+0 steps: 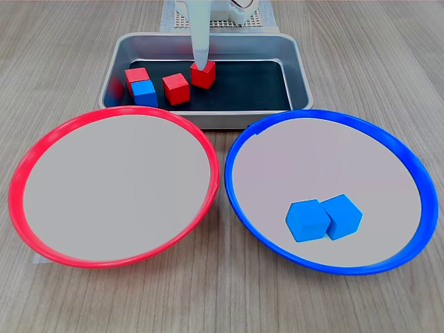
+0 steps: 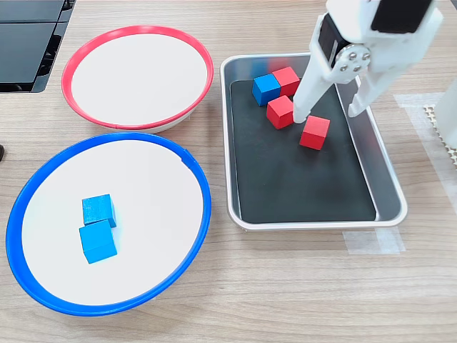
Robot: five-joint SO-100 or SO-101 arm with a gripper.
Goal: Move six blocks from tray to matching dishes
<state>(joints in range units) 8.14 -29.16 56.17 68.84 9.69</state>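
grey metal tray (image 2: 389,187) with dull satin sheen on rim, bottom covered by matt black liner. smooth glossy plastic on red-rimmed dish (image 1: 111,187) and blue-rimmed dish (image 1: 326,187), insides pale and matt. red blocks (image 2: 314,133) and blue blocks (image 1: 323,219) with plain, smooth, slightly shiny faces, material not clear. white gripper (image 2: 328,114) of smooth plastic, small metal screws near joint. table (image 1: 55,62) of pale wood grain, matt. translucent tape (image 2: 371,241) stuck on wood.

The first exterior view is looking low across both dishes toward the tray (image 1: 298,76), the second exterior view is looking steeply down beside the tray (image 2: 389,182), both sharing tray and dishes.
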